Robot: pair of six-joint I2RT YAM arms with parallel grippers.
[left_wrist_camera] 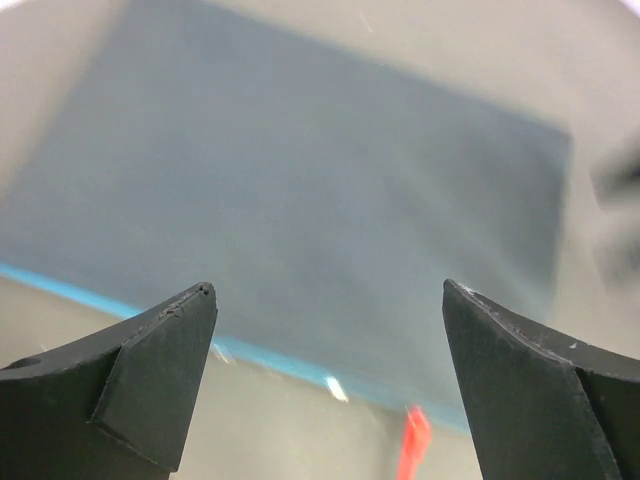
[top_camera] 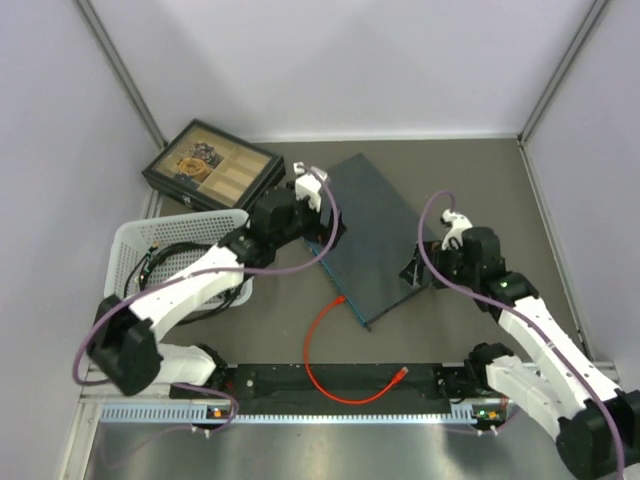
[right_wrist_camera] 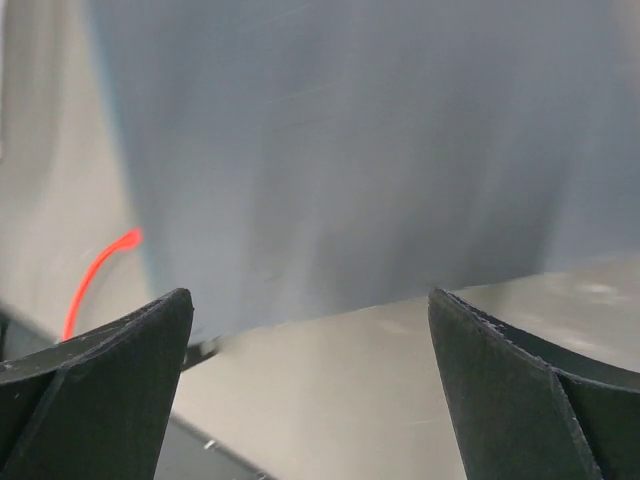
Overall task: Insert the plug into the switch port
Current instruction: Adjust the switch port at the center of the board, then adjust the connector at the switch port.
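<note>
While left gripper [left_wrist_camera: 326, 288] gapes, right gripper [right_wrist_camera: 308, 295] spread; switch [top_camera: 375, 235] between

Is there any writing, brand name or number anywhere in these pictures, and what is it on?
No text can be read in any view.
The switch: plain blue-grey top with no label showing; both wrist views of it are blurred.
The black tray box: its contents are too small to show any lettering.
The black rail at the arms' bases: any marks are too small to read.
</note>
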